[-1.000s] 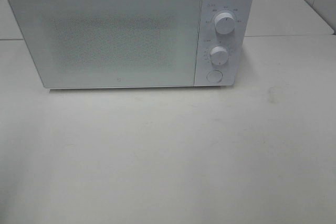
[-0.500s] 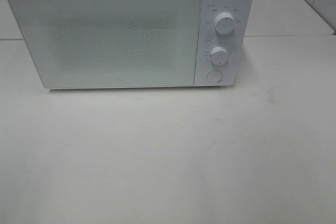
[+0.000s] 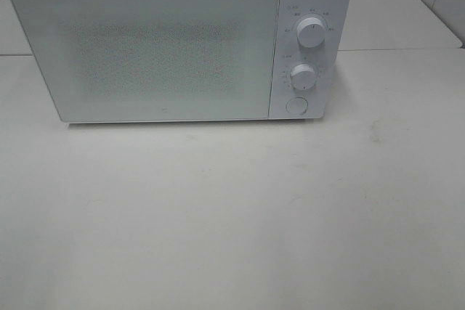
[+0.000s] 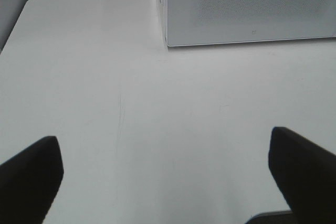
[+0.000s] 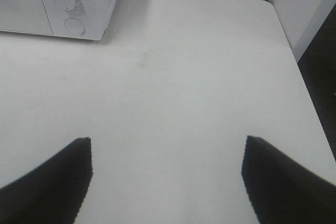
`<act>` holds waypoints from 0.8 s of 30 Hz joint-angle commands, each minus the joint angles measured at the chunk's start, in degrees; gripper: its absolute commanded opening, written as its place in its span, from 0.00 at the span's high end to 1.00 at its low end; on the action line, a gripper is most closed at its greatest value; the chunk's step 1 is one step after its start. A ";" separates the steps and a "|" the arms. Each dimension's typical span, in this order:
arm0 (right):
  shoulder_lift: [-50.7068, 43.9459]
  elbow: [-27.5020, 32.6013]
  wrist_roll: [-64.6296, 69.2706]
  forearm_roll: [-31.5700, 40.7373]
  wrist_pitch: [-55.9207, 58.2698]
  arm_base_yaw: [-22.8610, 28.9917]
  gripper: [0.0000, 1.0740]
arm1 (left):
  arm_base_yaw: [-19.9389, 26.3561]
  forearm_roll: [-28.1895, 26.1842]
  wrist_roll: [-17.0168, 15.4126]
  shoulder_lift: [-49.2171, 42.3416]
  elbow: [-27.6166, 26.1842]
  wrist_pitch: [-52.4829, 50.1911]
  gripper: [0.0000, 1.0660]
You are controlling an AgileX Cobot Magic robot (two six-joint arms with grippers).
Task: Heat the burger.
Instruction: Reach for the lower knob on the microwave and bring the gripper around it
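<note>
The burger is not visible in any view. A white microwave [image 3: 178, 41] stands at the back of the table with its door [image 3: 145, 52] shut; its corner shows in the left wrist view [image 4: 247, 9] and its knob panel in the right wrist view [image 5: 73, 3]. My left gripper [image 4: 165, 174] hangs open over bare table in front of the microwave's left end, nothing between its dark fingers [image 4: 31, 174]. My right gripper [image 5: 168, 177] is open too, empty, over the table to the right of the microwave. Neither arm appears in the exterior high view.
The microwave panel carries two round knobs [image 3: 311, 33] [image 3: 303, 75] and a round button [image 3: 296, 105]. The white table [image 3: 232, 208] has a seam behind the microwave, and its right edge [image 5: 302, 77] drops off beside a wall.
</note>
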 commanded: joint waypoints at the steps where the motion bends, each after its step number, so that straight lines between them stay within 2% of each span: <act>1: -1.55 0.11 0.46 -0.23 -0.80 -0.23 0.29 | -0.11 -0.40 -0.06 -0.34 0.17 -0.97 0.06; 24: -1.26 0.11 0.46 -0.23 -0.80 -0.23 0.29 | -0.11 -0.40 -0.06 -0.34 0.17 -0.97 0.06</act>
